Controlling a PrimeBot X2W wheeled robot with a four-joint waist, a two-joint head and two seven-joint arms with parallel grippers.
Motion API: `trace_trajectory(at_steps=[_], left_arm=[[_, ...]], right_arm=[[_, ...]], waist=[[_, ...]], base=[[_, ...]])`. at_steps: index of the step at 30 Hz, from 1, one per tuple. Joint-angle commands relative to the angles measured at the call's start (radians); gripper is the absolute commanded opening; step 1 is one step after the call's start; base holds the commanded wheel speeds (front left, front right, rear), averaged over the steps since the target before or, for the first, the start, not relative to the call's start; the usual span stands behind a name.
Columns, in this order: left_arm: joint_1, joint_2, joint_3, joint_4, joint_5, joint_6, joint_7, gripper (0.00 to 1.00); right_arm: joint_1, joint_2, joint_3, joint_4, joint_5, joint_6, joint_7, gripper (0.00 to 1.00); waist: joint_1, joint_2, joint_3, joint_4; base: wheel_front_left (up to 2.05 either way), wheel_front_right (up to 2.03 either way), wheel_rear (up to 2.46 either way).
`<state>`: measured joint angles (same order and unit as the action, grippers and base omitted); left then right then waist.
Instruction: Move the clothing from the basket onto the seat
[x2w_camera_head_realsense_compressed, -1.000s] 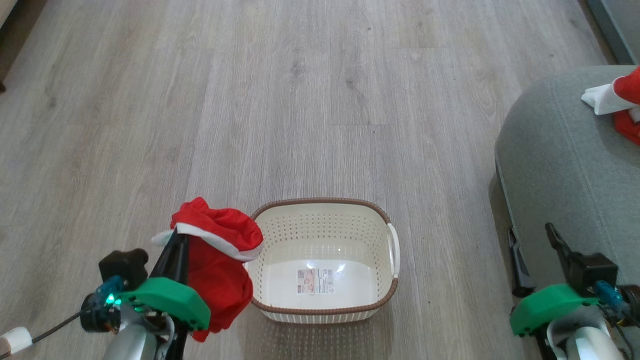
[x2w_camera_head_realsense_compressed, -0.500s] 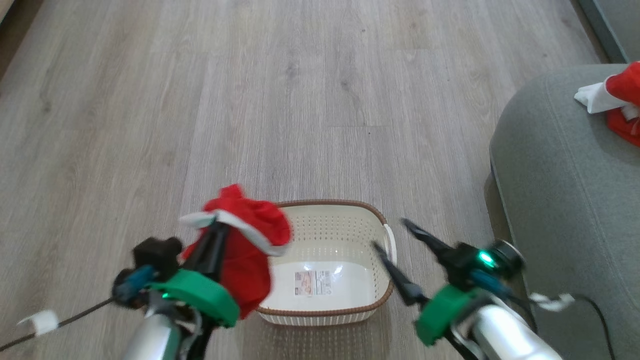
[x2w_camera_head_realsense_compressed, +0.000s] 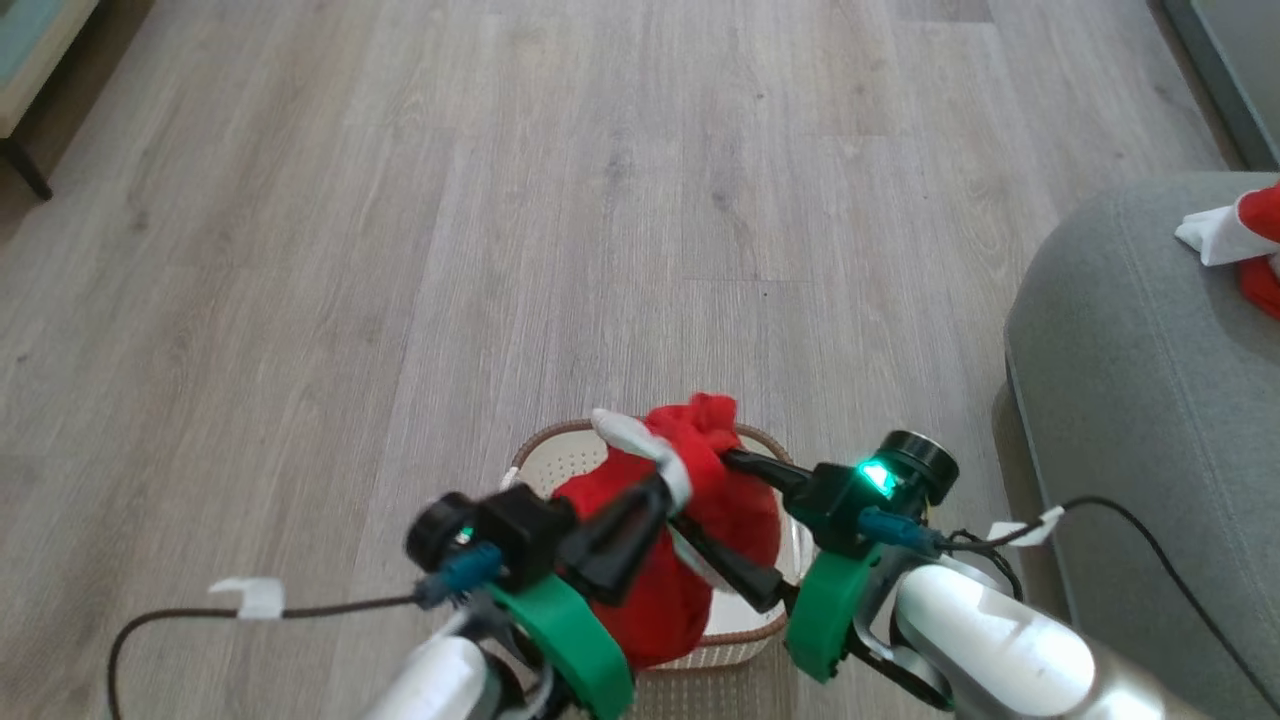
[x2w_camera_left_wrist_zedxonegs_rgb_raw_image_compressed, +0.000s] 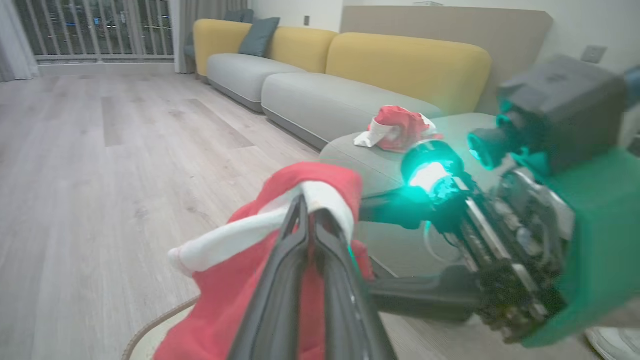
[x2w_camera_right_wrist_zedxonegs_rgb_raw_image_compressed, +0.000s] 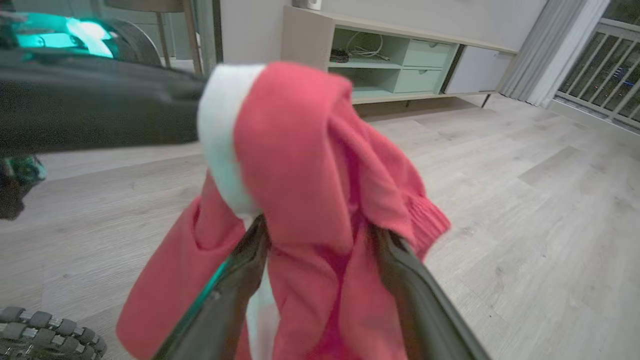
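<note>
left gripper (x2w_camera_head_realsense_compressed: 660, 485) is pressed tight together on the white trim of a red garment (x2w_camera_head_realsense_compressed: 655, 600), holding it up over the basket (x2w_camera_head_realsense_compressed: 530, 455), with the tail of the cloth hanging low over the inside. here's the right gripper (x2w_camera_head_realsense_compressed: 705, 492), spread wide, one finger either side of the bunched red top, not biting on it. in the right wrist view the cloth sags between those two fingers.

looks like a handover setting up, or a two-handed carry. the big danger: if the left lets go before the right has closed, the garment drops straight back in the basket or slides off onto the floor (x2w_camera_head_realsense_compressed: 600, 250). another one: the right closes on a thin loose fold and the weight pulls it free mid-swing. it's crowded in there too, so the right could nip the left's finger instead of cloth. and that low tail could catch the rim and drag the basket along.

room to move: the seat (x2w_camera_head_realsense_compressed: 1130, 330) sits off to the right, apart from the basket, with bare floor between and nothing in the path. its near edge is rounded, so a drop right on the corner may slither off; better further in. the second garment (x2w_camera_head_realsense_compressed: 1262, 215) lies further across the seat, with plenty of bare grey on this side of it. watch the cable (x2w_camera_head_realsense_compressed: 1100, 500) looping off the right arm over the seat edge, it might snag on a swing.
</note>
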<state>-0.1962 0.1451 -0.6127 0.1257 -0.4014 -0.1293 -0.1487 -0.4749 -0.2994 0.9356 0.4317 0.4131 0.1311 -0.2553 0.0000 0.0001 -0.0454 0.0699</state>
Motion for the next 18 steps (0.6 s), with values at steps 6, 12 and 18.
trace_trajectory(at_steps=[6, 12, 18], left_arm=[[-0.102, 0.081, -0.115, -0.081, -0.088, -0.001, -0.004, 0.00], [-0.132, 0.120, -0.164, -0.069, -0.144, -0.001, -0.025, 0.00], [-0.142, 0.131, -0.149, -0.054, -0.149, 0.007, -0.050, 0.38]], right_arm=[[-0.079, -0.014, 0.071, -0.018, 0.050, 0.000, -0.006, 1.00], [-0.100, -0.022, 0.120, -0.044, 0.118, 0.000, -0.006, 0.00], [-0.097, -0.044, 0.105, -0.057, 0.139, 0.000, -0.006, 0.00]], waist=[[0.0000, -0.0001, -0.001, 0.006], [0.0000, -0.0001, -0.001, 0.007], [0.0000, -0.0001, 0.004, -0.006]], base=[[0.00, 0.00, 0.00], [0.00, 0.00, 0.00], [0.00, 0.00, 0.00]])
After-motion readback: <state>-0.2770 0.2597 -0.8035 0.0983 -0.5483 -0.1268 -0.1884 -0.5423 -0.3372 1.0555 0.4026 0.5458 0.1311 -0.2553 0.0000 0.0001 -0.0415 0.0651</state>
